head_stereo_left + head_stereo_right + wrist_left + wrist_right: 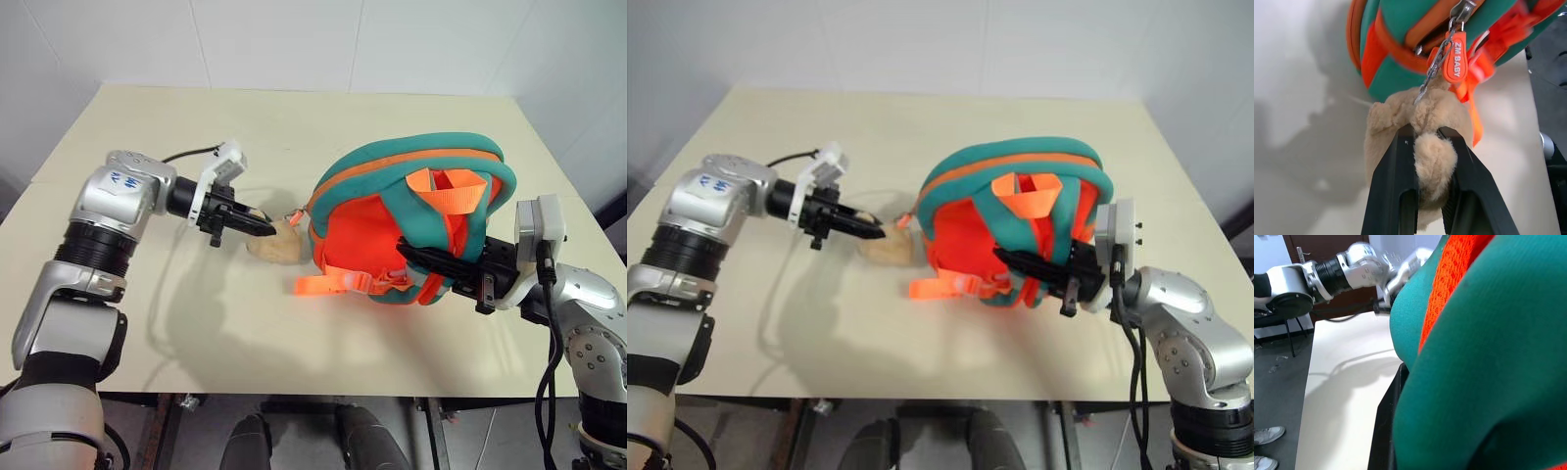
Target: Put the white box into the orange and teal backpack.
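**Backpack gripped on both sides, plush toy in left hand**

At the table's (147, 323) middle-right, the orange and teal backpack (392, 186) stands upright with its orange strap side toward the robot; teal padded straps run down the front, and an orange grab loop sits at the top. A loose orange webbing strap (328, 284) with a buckle lies on the table in front of its lower left corner. Just beside the pack's left edge sits the tan plush toy (279, 243), hung from the pack by a small metal chain next to an orange zipper tag (1455, 61) reading "ZM BABY".

Left hand (257, 223) reaches in from the left, pointing right and slightly down; its two black fingers (1393, 191) are clamped on a lobe of the plush toy, clear in the left wrist view. Right hand (423, 257) comes from the right, fingers closed on the pack's lower teal strap, near the orange panel. Right wrist view is close up on teal and orange fabric, with the left arm beyond.

The white box can't be located in these views.
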